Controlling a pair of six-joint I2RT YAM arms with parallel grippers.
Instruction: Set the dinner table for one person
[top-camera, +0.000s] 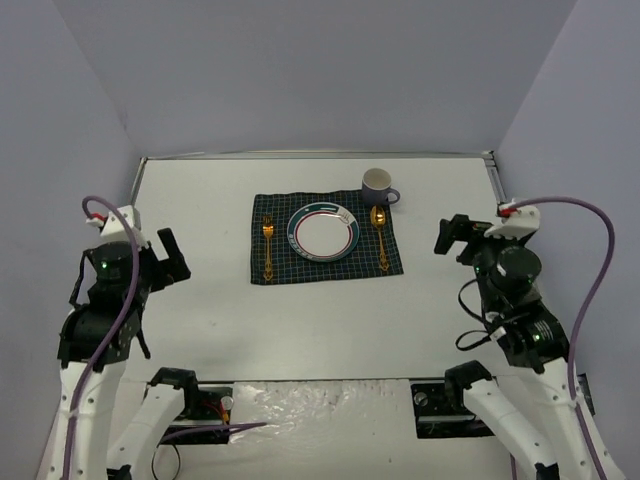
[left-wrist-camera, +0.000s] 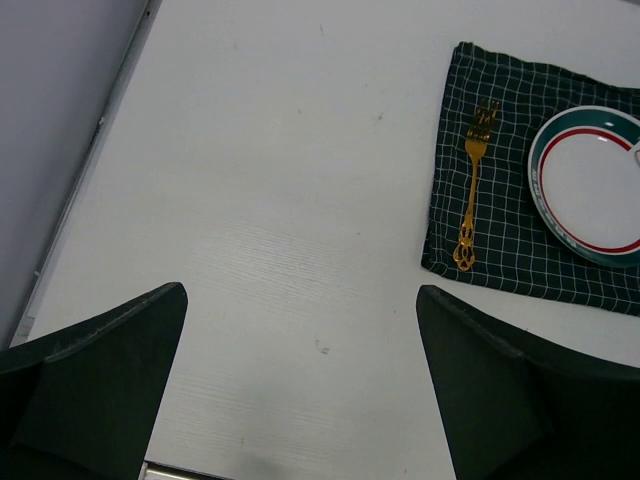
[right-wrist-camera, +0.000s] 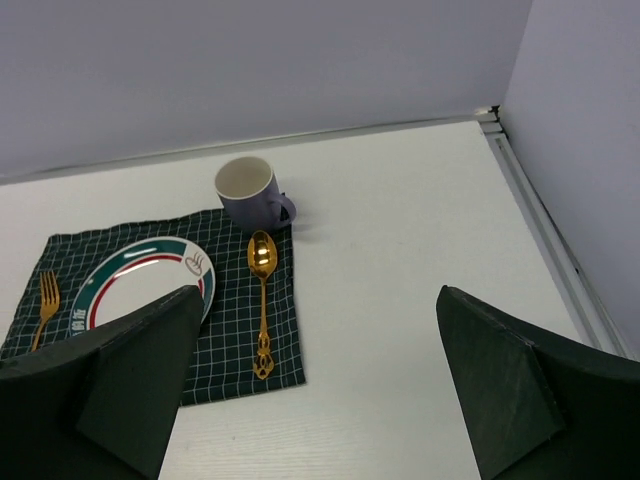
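On the white dinner table (top-camera: 330, 320) lies a dark checked cloth (top-camera: 325, 262). On it sit a white plate with green and red rim (top-camera: 323, 231), a gold fork (top-camera: 268, 245) to its left and a gold spoon (top-camera: 380, 236) to its right. A purple mug (top-camera: 378, 185) stands at the cloth's far right corner. My left gripper (top-camera: 172, 256) is open and empty, left of the cloth. My right gripper (top-camera: 450, 238) is open and empty, right of the cloth. The fork (left-wrist-camera: 471, 188), the plate (left-wrist-camera: 590, 185), the spoon (right-wrist-camera: 261, 300) and the mug (right-wrist-camera: 251, 193) also show in the wrist views.
Grey walls enclose the table on three sides. A metal edge strip (top-camera: 495, 180) runs along the table's right side and another along the left (left-wrist-camera: 85, 185). Crinkled plastic (top-camera: 320, 410) lies at the near edge between the arm bases.
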